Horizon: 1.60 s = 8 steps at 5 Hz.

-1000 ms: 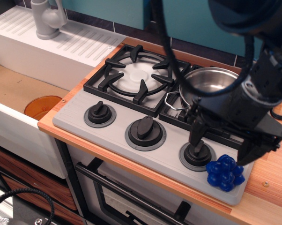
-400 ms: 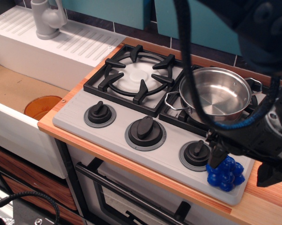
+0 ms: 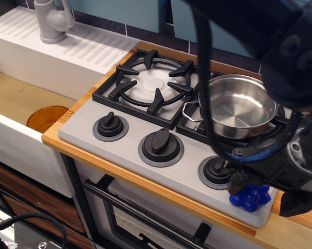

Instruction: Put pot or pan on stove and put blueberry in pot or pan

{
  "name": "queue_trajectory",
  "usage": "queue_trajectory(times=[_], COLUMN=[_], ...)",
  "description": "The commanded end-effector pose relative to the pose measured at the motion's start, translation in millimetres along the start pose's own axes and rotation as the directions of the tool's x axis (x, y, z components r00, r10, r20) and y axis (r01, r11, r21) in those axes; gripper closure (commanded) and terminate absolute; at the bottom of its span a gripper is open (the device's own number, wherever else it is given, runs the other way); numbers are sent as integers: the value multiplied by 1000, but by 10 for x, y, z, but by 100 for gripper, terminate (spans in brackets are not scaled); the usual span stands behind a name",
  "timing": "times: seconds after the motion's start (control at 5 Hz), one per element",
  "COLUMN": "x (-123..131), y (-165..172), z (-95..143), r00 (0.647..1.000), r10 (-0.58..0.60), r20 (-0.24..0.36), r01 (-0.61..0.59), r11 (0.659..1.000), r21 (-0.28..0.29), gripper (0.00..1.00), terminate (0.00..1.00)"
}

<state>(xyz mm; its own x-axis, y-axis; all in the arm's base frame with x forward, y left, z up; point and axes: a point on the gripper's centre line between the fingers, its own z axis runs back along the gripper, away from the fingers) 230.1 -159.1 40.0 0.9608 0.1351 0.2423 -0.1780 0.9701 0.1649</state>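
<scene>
The shiny steel pot (image 3: pixel 238 106) sits upright on the right burner of the grey stove (image 3: pixel 86 129), and its inside looks bare. The blueberry (image 3: pixel 249 197), a cluster of deep-blue balls, lies on the stove's front right corner beside the right knob (image 3: pixel 216 170). My gripper (image 3: pixel 267 193) hangs low over it and is open. One dark finger (image 3: pixel 239 181) is at the blueberry's left and the other (image 3: pixel 295 203) is out to its right. The gripper body hides the top of the cluster.
The left burner grate (image 3: pixel 153 85) carries nothing. Two more knobs (image 3: pixel 110 125) (image 3: pixel 160 142) line the stove front. A sink with an orange disc (image 3: pixel 47 118) and a grey faucet (image 3: pixel 52 21) lie to the left. The wooden counter edge (image 3: pixel 296 228) runs just right of the blueberry.
My gripper has moved right and down from in front of the pot to straddle the blueberry. The pot now shows for the most part. The blueberry has not moved.
</scene>
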Motion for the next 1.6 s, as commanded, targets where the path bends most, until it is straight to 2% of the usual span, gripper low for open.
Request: queue_trajectory(times=[0.0, 0.4, 0.6, 0.8, 1.0, 1.4], x=[90, 133, 147, 159, 165, 299], y=[2, -4, 6, 11, 49, 196], z=[-95, -235, -253, -219, -53, 486], r00=[999, 998, 998, 998, 1000, 997], r10=[6, 6, 14, 18, 18, 18], r20=[39, 69, 67, 54, 21, -74], r01=[-5, -5, -13, -18, -18, -16], r11=[1000, 1000, 1000, 1000, 1000, 1000], r21=[-11, -17, -8, 0, 8, 25], gripper=[0, 0, 100, 100, 100, 100], terminate=[0, 0, 0, 0, 0, 0])
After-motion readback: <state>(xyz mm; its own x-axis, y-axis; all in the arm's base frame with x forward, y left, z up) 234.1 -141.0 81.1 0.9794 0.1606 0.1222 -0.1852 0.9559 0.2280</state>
